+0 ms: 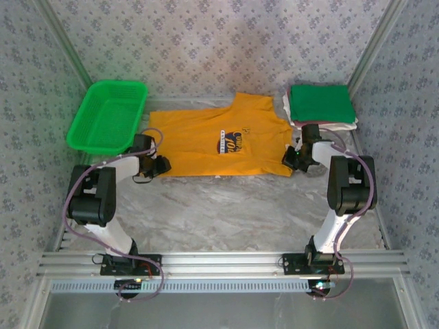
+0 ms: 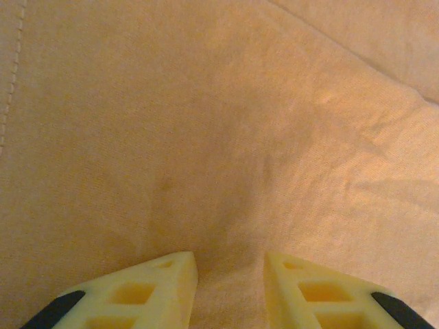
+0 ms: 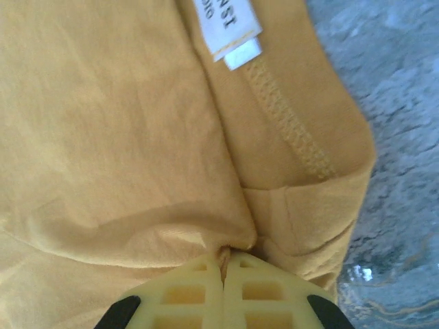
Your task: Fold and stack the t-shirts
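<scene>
An orange-yellow t-shirt point(image 1: 206, 140) with a dark chest print lies spread flat across the back of the table. My left gripper point(image 1: 158, 165) is at the shirt's near left corner. In the left wrist view its fingers point(image 2: 231, 274) stand apart, open, pressed down on the orange cloth point(image 2: 219, 137). My right gripper point(image 1: 293, 159) is at the shirt's near right edge. In the right wrist view it point(image 3: 224, 264) is shut on a pinched fold of the shirt point(image 3: 103, 137), close to a white label point(image 3: 230, 27) and a stitched hem. A folded green t-shirt point(image 1: 321, 104) tops a stack at the back right.
A green mesh basket point(image 1: 110, 116) stands at the back left, just beyond the left arm. White folded cloth point(image 1: 322, 125) shows under the green tee. Bare marble tabletop point(image 1: 226, 212) spreads between the shirt and the arm bases. Patterned walls close in both sides.
</scene>
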Robot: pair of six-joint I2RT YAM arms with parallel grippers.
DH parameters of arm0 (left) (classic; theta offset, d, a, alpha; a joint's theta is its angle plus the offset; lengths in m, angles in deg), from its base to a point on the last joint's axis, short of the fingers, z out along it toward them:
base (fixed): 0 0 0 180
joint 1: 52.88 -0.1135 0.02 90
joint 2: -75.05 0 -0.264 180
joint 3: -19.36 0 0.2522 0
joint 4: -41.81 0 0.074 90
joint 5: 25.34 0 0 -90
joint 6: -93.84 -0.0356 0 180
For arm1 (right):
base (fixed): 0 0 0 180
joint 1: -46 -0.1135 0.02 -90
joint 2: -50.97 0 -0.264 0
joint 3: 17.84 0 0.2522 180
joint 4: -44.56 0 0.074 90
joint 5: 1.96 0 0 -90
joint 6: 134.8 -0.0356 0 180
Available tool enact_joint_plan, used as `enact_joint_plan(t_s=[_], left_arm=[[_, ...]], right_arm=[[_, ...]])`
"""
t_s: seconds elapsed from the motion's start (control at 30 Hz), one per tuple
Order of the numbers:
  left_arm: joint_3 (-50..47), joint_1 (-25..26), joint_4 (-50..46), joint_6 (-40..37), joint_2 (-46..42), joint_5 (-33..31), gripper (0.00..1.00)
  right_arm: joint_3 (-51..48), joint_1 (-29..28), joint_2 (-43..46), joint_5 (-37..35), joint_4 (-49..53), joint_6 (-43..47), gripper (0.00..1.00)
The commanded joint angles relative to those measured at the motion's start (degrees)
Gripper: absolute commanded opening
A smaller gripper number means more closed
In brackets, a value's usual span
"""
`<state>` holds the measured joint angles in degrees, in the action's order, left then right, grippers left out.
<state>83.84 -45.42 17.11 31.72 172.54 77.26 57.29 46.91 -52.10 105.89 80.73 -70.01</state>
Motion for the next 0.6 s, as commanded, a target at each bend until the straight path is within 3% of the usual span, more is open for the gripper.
enact_joint_plan(t_s=[0.0,0.13,0.33,0.5,0.57], left_arm=[[-1.7,-0.8,-9.4,-0.1,0.4,-0.8,0.33],[-2.2,-1.3,-9.8,-0.2,-0.5,-0.8,0.33],[-2.3,-1.3,-10.3,-0.9,-0.2,0.7,0.33],[-1.9,-0.3,-12.0,-1.6,-2.9,0.6,0.39],[-1.0,0.6,-13.3,-1.5,-4.7,1.0,0.41]], right_arm=[[0.9,1.4,-0.2,-2.4,1.5,0.2,0.00],[2.6,2.7,0.1,-7.4,6.0,0.5,0.00],[4.0,4.0,-0.4,-7.7,8.2,2.2,0.00],[3.8,4.1,1.8,-6.3,8.2,1.9,0.27],[4.0,3.7,3.7,-5.5,8.2,1.5,0.32]])
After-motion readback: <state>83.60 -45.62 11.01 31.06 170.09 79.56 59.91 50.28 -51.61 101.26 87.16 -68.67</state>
